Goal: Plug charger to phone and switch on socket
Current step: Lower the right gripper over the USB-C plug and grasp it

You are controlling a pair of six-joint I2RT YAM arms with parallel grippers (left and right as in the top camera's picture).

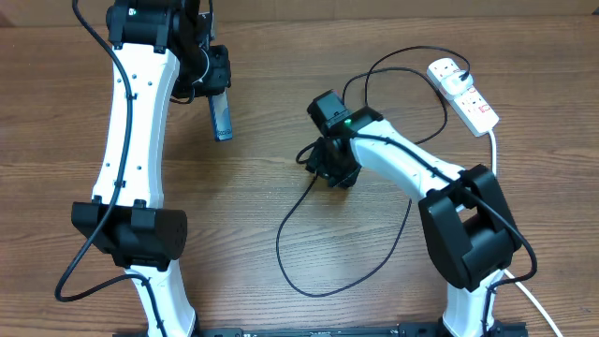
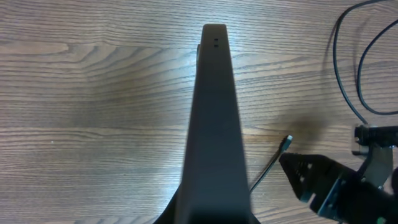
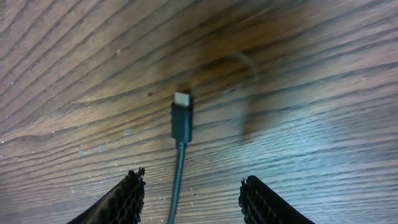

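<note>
The left claw [image 1: 216, 92] is clamped on the phone [image 1: 222, 118] and holds it edge-on over the left half of the worktop [image 1: 281, 309], toward the far edge. In the left wrist view the phone [image 2: 214, 124] runs away from the camera as a narrow dark slab, and I cannot tell whether its end touches the wood. The right claw [image 3: 193, 198] points down near the middle of the worktop, its jaws partly apart, with the charger cable [image 3: 176, 180] running between them. Neither of the fingers [image 3: 124, 199] touches the cable. The connector tip [image 3: 181, 117] lies flat on the wood just ahead of the fingers, its metal end pointing away from the claw. From there the cable loops toward the near edge, and more loops lie toward the power strip [image 1: 463, 92]. The strip rests by the far right corner, its thick white cord [image 1: 493, 154] trailing toward the near edge. Phone and connector tip are well apart.
</note>
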